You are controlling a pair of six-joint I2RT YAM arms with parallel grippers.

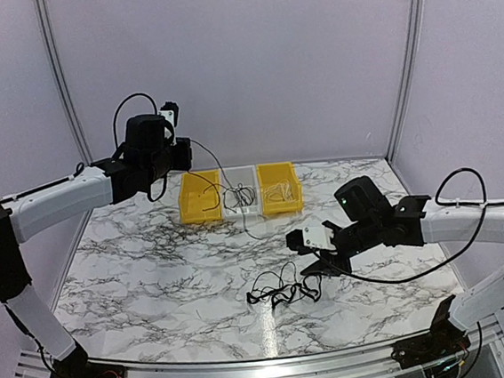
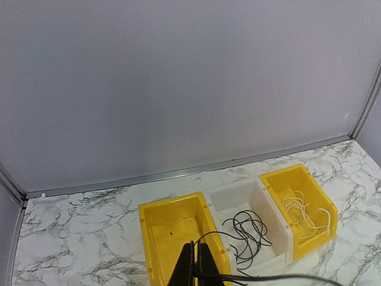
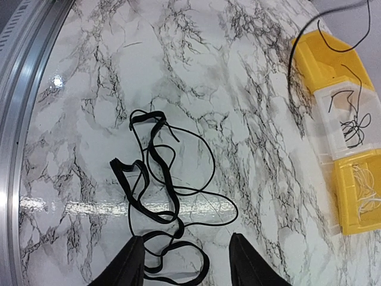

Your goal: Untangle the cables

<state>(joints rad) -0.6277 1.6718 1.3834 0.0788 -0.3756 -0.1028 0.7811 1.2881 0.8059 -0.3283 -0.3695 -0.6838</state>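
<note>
Pale lilac panel walls (image 1: 249, 64) close in the back and sides of a white table (image 1: 143, 262) veined with dark grey, with a metal rail along its near edge. At the far side of the table three small bins stand touching in a row: a yellow bin (image 2: 169, 229) on the left, a clear bin (image 2: 229, 199) in the middle and a second yellow bin (image 2: 280, 182) on the right. The left wrist view looks down into them: the left yellow one is bare inside, the clear one holds a loose coil of black cable (image 2: 247, 229), and the right one holds thin white cords (image 2: 300, 211). The overhead view alone shows both arms at once, the left raised near the back wall above the bins, the right low over the near half of the table. A tangle of black cables (image 3: 161, 199) lies on the table well apart from the bins, just ahead of the right pincer (image 3: 189, 262), whose fingers stand wide apart with the nearest loops reaching between them. The left pincer (image 2: 197, 268) is pressed together on a single black cable (image 2: 268, 276), which trails off towards the clear bin.
</note>
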